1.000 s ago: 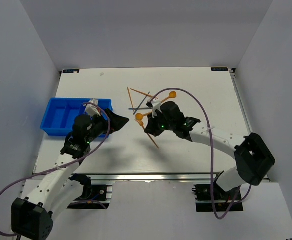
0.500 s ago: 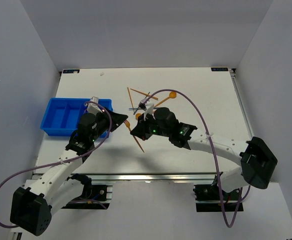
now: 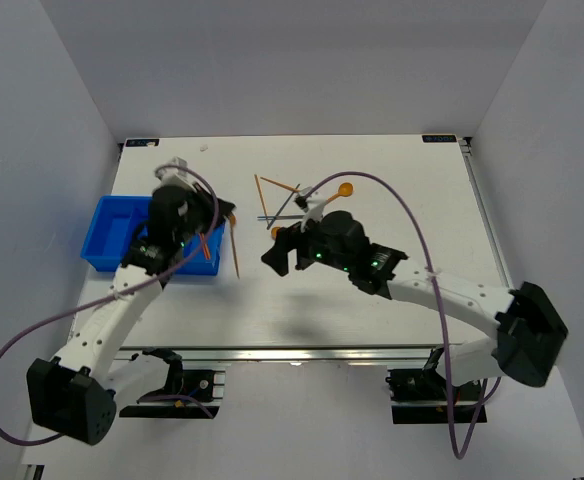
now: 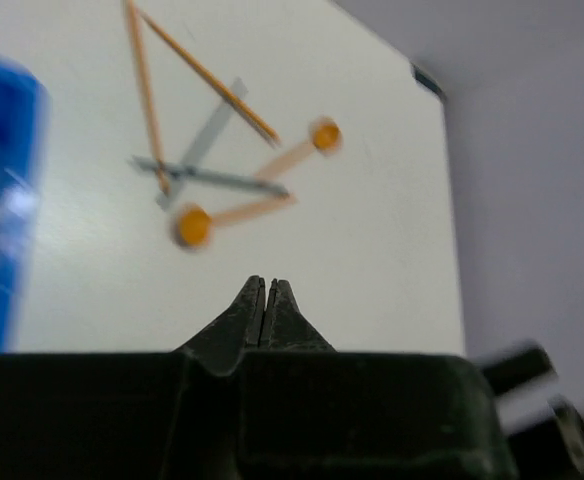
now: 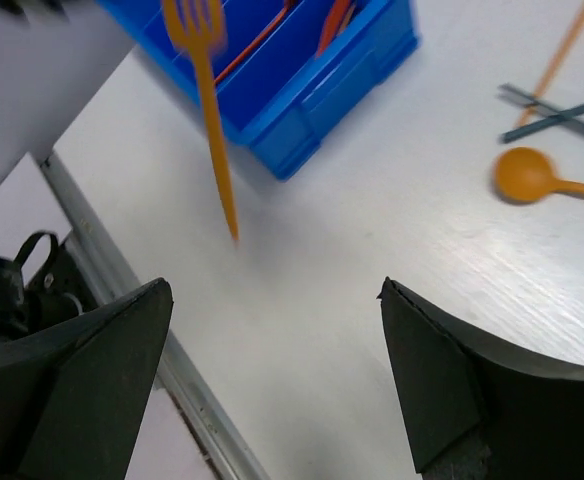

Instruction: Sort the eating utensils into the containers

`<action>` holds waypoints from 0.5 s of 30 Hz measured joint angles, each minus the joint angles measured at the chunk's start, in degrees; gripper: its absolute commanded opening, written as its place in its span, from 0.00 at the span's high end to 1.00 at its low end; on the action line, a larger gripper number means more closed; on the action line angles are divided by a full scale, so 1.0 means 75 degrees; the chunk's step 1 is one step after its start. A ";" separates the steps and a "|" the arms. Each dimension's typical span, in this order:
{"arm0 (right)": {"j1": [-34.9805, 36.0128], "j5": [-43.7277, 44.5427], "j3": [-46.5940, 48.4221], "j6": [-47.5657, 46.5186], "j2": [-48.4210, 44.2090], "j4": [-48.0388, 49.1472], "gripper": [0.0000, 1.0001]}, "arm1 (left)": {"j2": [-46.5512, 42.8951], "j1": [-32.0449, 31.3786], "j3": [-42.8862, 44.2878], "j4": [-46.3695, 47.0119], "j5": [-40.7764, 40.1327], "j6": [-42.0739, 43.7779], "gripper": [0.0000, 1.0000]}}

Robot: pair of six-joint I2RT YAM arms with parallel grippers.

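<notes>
I've got the left gripper [image 4: 265,300] pinched on an orange fork [image 5: 215,150], right gripper [image 5: 272,300] wide apart; next, swing 9 o'clock over the bin [image 3: 107,235].

white table [image 3: 392,170], grey walls [image 3: 292,60]

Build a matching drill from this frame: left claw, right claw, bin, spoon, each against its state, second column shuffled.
Column 1
1. left claw
2. right claw
3. bin
4. spoon

Column 2
A. lies on the table beside the dark sticks
B. shut on the fork
C. wide open, nothing between its fingers
D. has orange utensils inside

Pairs: 1-B; 2-C; 3-D; 4-A
</notes>
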 measured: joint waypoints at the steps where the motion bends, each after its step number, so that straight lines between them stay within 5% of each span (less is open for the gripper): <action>1: -0.0128 0.0073 -0.0114 0.0006 -0.0265 -0.0026 0.11 | 0.0262 0.0289 0.0606 -0.0452 -0.0175 0.0388 1.00; 8: -0.1224 0.0425 -0.0711 -0.0067 -0.2017 -0.0565 0.11 | 0.2477 0.2640 0.4007 -0.2206 -0.1687 0.2477 1.00; 15: -0.1515 0.0382 -0.1425 -0.0309 -0.2812 -0.0895 0.11 | 0.4007 0.3144 0.4348 -0.1804 -0.1833 0.3104 1.00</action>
